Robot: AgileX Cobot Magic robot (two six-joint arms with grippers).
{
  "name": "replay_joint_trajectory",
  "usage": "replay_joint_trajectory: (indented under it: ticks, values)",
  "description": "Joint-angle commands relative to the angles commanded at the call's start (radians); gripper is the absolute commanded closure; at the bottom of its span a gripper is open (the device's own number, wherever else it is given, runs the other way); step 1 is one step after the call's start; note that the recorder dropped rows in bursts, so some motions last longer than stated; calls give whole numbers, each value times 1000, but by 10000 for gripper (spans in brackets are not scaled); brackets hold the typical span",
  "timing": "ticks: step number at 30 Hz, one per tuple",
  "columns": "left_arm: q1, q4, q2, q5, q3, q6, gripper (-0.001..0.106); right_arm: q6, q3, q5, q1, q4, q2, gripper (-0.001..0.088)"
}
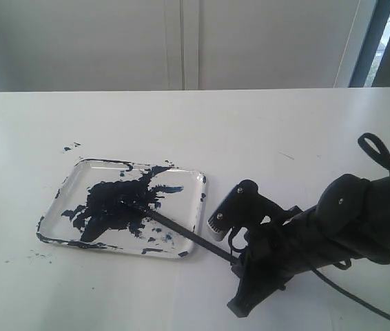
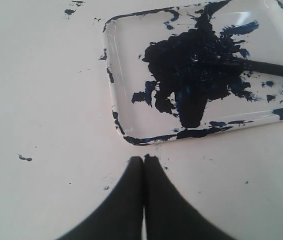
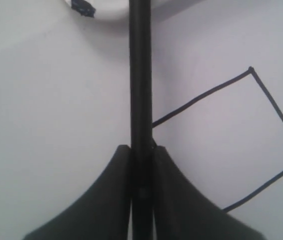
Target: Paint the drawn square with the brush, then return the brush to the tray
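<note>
The tray [image 1: 198, 185] lies left of centre on the white table, smeared with a dark blue-black paint blotch. The brush [image 1: 189, 236] slants from the blotch over the tray's near right rim, its tip resting in the paint. My right gripper [image 1: 235, 261] is shut on the handle's end. In the right wrist view the fingers [image 3: 119, 190] clamp the black handle [image 3: 141, 75], and the drawn square [image 3: 231, 140] lies just beside them, white inside. The exterior view hides the square behind the right arm. My left gripper [image 2: 144, 159] is shut and empty, high above the table to the tray's left.
Small dark paint specks [image 1: 71, 147] dot the table beyond the tray's far left corner, and another speck [image 2: 25, 158] lies by the tray's near left corner. The right arm's bulk and cable [image 1: 360, 221] fill the near right. A white wall stands behind the table.
</note>
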Motion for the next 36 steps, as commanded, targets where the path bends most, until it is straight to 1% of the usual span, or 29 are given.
replay_joint_trajectory:
  ticks: [8, 15, 20, 24, 32, 36]
  values:
    - [0, 0, 0, 0, 0, 0, 1053, 0, -4, 41, 0, -2, -135, 868]
    - [0, 0, 0, 4, 0, 0, 1053, 0, -36, 103, 0, -11, -213, 868]
    - [0, 0, 0, 4, 0, 0, 1053, 29, -40, 100, 0, -11, -227, 868]
    - [0, 0, 0, 2, 0, 0, 1053, 71, -40, 61, 0, -32, -227, 868]
    - [0, 0, 0, -2, 0, 7, 1053, 71, -40, 31, 0, -32, -221, 868]
    - [0, 0, 0, -2, 0, 7, 1053, 71, -40, 11, 0, -34, -190, 868]
